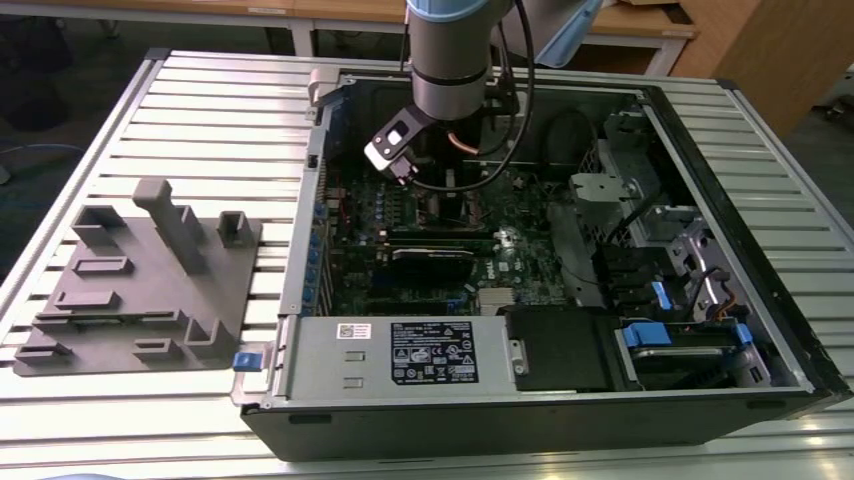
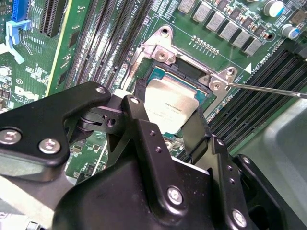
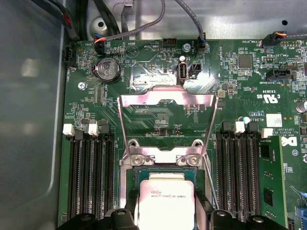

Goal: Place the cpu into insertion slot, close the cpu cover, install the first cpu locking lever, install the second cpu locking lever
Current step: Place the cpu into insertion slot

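- Step in hand, as I judge it: placing the cpu (image 2: 171,104) into the insertion slot (image 2: 172,74). The chip lies square over the slot.
- The gripper (image 3: 165,212) has its jaws clamped on two opposite edges of the chip.
- The cpu cover (image 3: 165,99) stands swung up, and a thin locking lever (image 2: 268,89) lies free beside the slot.
- Finishing calls for a level, gentle release with no sideways drag.
- The slot sits on the motherboard (image 3: 240,96), toward the worktop's (image 1: 200,120) far edge.
- The chip's face, the board and the power supply label (image 1: 430,352) carry print.
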`<state>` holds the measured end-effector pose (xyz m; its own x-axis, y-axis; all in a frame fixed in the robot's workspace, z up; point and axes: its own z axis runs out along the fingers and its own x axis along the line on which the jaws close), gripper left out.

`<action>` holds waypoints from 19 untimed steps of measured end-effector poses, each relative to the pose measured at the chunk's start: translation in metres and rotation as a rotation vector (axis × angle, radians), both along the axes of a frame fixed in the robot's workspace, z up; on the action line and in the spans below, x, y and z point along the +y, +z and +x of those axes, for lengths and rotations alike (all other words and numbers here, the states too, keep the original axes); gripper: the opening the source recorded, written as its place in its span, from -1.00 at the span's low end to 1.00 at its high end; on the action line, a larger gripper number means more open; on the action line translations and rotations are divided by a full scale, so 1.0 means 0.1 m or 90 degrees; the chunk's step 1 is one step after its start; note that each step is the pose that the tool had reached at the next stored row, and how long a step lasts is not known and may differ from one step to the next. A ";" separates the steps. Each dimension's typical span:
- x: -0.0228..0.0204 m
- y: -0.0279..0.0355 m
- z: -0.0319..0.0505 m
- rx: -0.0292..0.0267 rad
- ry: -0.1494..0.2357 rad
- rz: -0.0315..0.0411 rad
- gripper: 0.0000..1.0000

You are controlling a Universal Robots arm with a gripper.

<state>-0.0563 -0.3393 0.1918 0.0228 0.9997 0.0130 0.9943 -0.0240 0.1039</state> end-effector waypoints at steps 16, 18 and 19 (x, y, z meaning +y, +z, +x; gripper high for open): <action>-0.001 -0.002 -0.001 0.0004 0.000 -0.0006 0.08; -0.002 -0.005 -0.001 0.0004 0.000 -0.0007 0.08; -0.001 -0.007 -0.001 0.0003 0.000 -0.0005 0.08</action>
